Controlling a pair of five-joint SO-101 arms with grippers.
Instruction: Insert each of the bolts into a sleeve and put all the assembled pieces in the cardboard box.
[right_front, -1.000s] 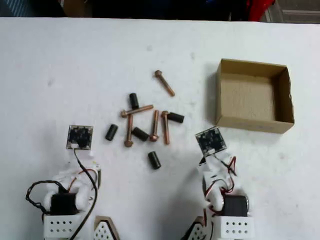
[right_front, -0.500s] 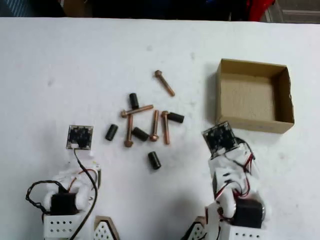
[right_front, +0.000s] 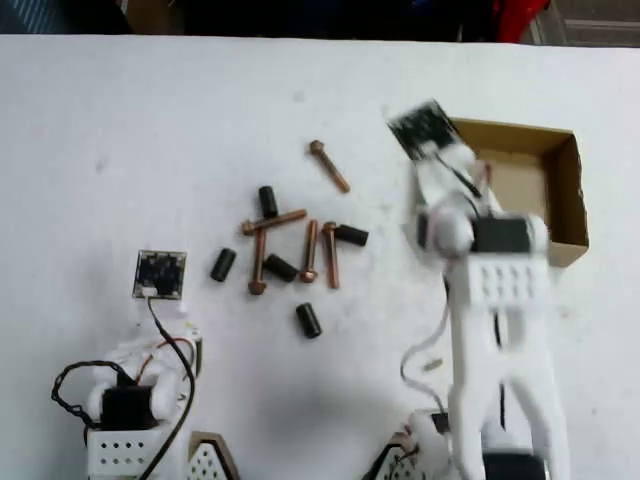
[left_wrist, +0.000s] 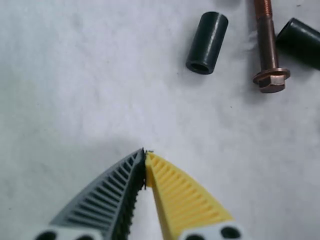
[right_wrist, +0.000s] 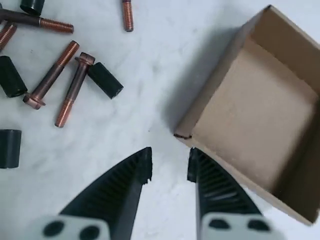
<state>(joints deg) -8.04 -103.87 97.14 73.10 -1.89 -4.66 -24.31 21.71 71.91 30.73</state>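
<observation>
Right wrist view | right jaws parted, seemingly above cardboard box (right_wrist: 220, 85) corner

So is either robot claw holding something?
No, nothing is held. The grey-and-yellow left gripper is shut with nothing in it; the black right gripper is open and empty.

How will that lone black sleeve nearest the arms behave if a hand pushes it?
The lone sleeve lies on its side, a smooth round tube, so a sideways push would probably send it rolling across the table. It looks rigid, so it likely won't deform when squeezed, though its smooth surface might slip.
</observation>
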